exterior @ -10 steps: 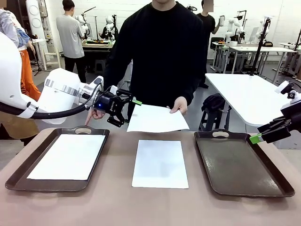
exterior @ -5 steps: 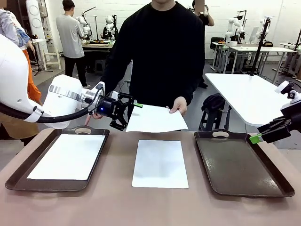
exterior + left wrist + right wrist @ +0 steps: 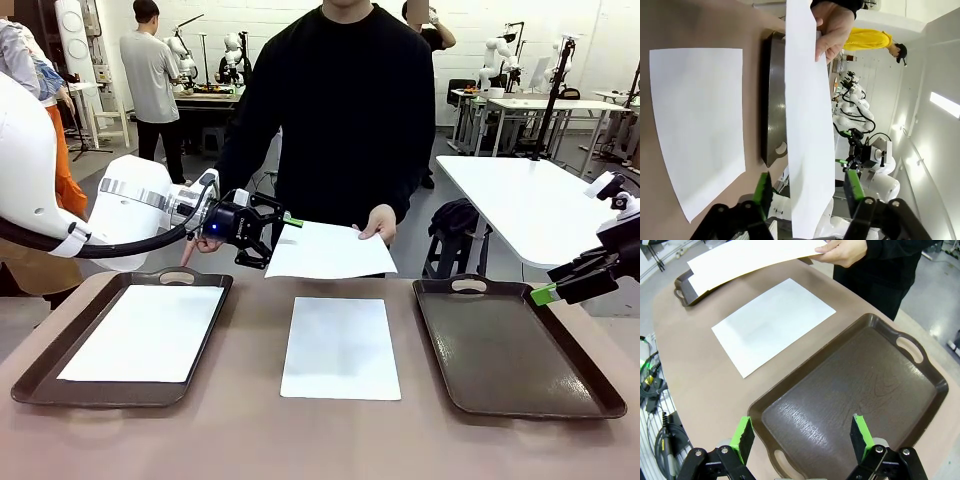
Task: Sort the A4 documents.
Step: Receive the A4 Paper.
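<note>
My left pincer (image 3: 275, 240) straddles the held sheet (image 3: 330, 255), pads apart.
2 glossy brown trays (image 3: 520, 350) flank a flat white sheet (image 3: 340, 348); my right pincer (image 3: 802, 435) gapes.

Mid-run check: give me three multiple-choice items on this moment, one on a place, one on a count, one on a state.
1. Where does the loose sheet lie, given the left tray and the right tray?
A. in the right one
B. on the table between them
C. in the left one

2. How many white sheets show?
A. one
B. two
C. three

3. How do the jaws of the left pincer stand?
A. apart, a sheet's edge between them
B. shut on nothing
C. clamped on a tray handle

Key:
1 B: it rests on bare table between the trays.
2 C: the loose sheet, the tray sheet and the held sheet in the person's hand.
3 A: the left wrist view shows the green pads either side of the held sheet, with gaps.
</note>
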You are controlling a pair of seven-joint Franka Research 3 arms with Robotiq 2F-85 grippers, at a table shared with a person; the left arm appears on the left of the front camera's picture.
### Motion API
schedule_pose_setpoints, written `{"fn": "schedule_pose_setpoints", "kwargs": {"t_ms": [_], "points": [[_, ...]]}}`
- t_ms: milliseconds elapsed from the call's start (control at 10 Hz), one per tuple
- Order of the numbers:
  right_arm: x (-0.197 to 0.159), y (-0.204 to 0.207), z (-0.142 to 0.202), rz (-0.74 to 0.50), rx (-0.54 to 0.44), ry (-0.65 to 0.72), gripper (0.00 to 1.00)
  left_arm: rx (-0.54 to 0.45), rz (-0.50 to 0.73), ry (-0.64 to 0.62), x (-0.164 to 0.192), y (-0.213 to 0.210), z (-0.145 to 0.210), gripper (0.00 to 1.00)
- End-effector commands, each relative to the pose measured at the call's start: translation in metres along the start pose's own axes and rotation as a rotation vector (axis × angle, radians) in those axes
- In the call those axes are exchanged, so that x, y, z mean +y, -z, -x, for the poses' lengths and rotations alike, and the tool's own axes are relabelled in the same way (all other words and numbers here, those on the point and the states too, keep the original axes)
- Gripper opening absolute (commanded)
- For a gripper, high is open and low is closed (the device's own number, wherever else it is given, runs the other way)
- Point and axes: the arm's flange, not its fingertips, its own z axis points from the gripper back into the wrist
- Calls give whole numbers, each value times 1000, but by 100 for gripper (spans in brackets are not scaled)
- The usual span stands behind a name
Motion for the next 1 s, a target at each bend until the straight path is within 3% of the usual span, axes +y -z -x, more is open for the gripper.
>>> {"fn": "schedule_pose_setpoints", "kwargs": {"t_ms": [0, 500, 600, 900], "points": [[-4, 3, -1, -17, -23, -7, 100, -15, 39, 6, 3, 4, 2, 54], [-4, 3, -1, -17, -23, -7, 100, -19, 114, -3, 5, 9, -1, 5], [-4, 3, -1, -17, -23, -7, 100, -23, 113, -6, 6, 7, -2, 0], [-4, 3, -1, -17, -23, -7, 100, -22, 103, -8, 7, 5, -2, 0]]}}
